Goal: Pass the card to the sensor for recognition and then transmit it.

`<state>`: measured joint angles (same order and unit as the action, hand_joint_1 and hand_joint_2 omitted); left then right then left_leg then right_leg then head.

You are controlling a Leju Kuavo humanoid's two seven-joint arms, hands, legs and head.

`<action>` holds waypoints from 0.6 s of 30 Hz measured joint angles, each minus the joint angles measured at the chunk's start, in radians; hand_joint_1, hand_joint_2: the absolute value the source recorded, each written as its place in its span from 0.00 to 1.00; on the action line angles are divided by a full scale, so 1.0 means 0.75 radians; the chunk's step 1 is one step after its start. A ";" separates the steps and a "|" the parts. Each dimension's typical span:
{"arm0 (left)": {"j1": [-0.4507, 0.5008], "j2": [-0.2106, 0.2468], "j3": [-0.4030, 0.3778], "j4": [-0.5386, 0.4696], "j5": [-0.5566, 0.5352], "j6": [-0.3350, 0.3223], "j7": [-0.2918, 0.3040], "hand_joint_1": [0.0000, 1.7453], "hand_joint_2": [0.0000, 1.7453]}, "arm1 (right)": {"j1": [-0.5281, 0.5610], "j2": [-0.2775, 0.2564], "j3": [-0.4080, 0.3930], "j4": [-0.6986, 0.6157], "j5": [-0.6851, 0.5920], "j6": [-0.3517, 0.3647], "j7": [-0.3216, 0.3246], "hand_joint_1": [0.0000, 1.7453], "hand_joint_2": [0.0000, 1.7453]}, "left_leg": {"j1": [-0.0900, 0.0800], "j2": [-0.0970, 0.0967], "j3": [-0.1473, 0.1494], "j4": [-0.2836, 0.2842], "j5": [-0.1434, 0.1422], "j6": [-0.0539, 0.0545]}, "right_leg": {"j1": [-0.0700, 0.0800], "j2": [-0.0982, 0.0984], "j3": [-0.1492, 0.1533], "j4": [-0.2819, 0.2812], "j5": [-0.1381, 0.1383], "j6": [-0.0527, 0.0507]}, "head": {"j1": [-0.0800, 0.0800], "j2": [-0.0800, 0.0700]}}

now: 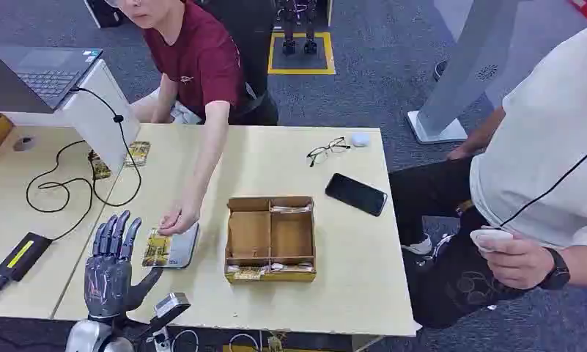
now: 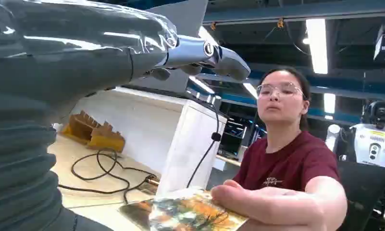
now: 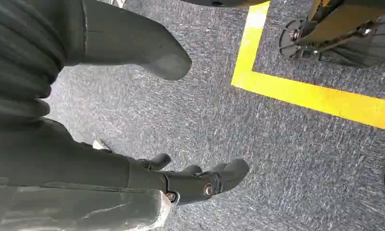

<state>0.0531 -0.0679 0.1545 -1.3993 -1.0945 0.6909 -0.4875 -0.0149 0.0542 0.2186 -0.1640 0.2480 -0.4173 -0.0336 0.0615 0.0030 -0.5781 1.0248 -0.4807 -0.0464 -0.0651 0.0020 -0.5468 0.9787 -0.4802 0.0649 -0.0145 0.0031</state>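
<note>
left hand (image 1: 111,268) open and empty beside the card (image 1: 157,248), probably close the fingers on it while the person still holds it out.

A pale wooden table (image 1: 349,279) carries a divided cardboard box (image 1: 270,237) near its middle, with a grey sensor pad (image 1: 182,247) just to its left. Glasses (image 1: 327,149), a white earbud case (image 1: 359,138) and a black phone (image 1: 356,193) lie toward the far right corner, a black cable (image 1: 63,187) and power adapter (image 1: 23,255) on the left.

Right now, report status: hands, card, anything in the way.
Left hand open, hovering beside sensor. Right hand empty, hanging over floor. Card above sensor, held up in person's fingers, offered to left hand.
</note>
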 joint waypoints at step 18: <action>-0.002 0.001 0.000 0.000 0.054 0.000 -0.022 1.00 1.00 | 0.000 0.000 -0.001 0.000 0.009 0.001 0.000 0.00 1.00 | 0.000 0.000 0.000 0.000 0.000 0.000 | 0.000 0.000 0.000 0.000 0.000 0.000 | 0.000 0.000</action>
<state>0.0519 -0.0675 0.1545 -1.3993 -1.0537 0.6909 -0.5043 -0.0150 0.0542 0.2182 -0.1640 0.2544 -0.4170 -0.0336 0.0615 0.0029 -0.5781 1.0248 -0.4807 -0.0464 -0.0651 0.0020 -0.5467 0.9787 -0.4802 0.0649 -0.0145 0.0031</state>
